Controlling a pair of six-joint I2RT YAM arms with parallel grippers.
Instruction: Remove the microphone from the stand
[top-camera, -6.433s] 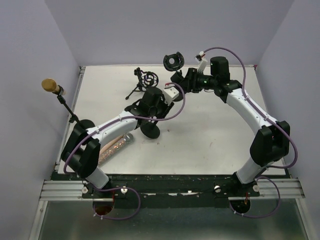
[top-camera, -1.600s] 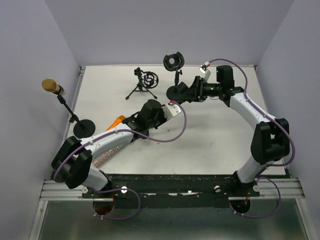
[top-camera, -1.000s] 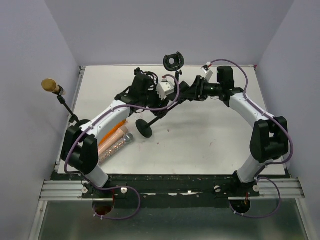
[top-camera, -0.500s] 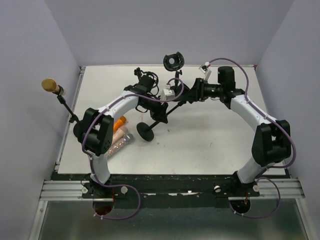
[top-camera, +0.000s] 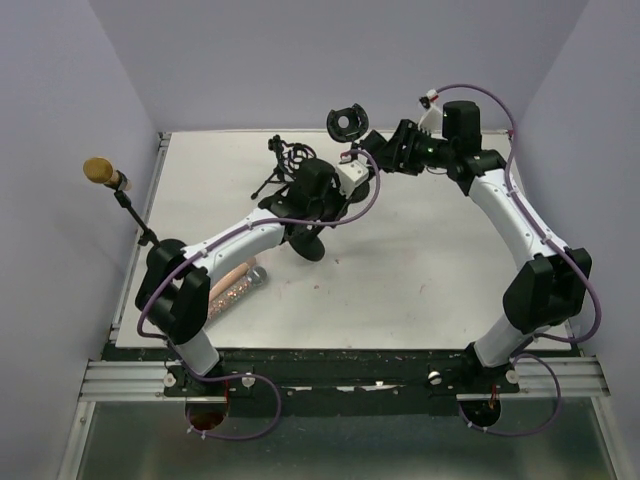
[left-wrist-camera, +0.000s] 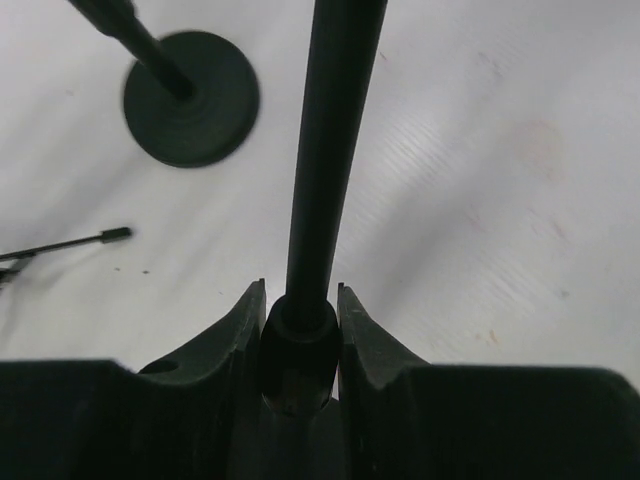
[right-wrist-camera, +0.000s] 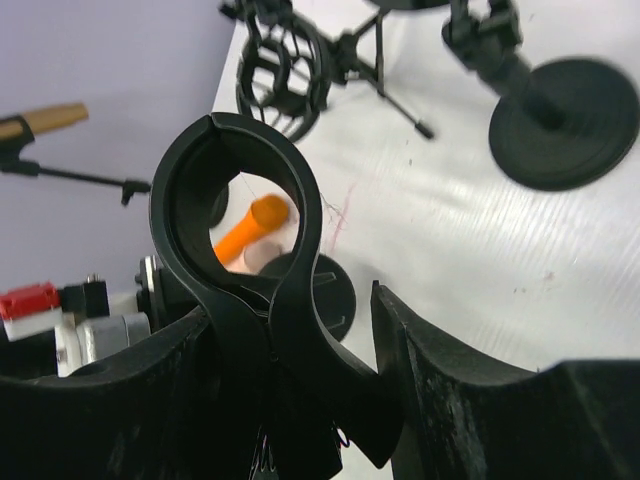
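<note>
A black stand with a disc base (top-camera: 308, 246) stands mid-table. My left gripper (top-camera: 310, 215) is shut on its pole (left-wrist-camera: 330, 150), both fingers pressed against a collar (left-wrist-camera: 298, 340). High at the back, the stand's ring clip (top-camera: 347, 122) is empty. My right gripper (top-camera: 368, 146) is closed on the clip, holding it. Through the ring I see an orange microphone (right-wrist-camera: 255, 225) lying on the table. A gold-headed microphone (top-camera: 98, 170) sits clipped on a thin stand at the left edge.
Pink microphones (top-camera: 232, 280) lie flat left of the held stand. A small tripod with a shock mount (top-camera: 285, 165) stands at the back. The thin stand's base (top-camera: 165, 255) is at the left edge. Another disc base (left-wrist-camera: 190, 95) lies beyond my left fingers.
My left gripper has closed onto the stand's pole, and the disc base has shifted slightly back and right. My right arm has moved with the clip it already held, its jaws unchanged.
</note>
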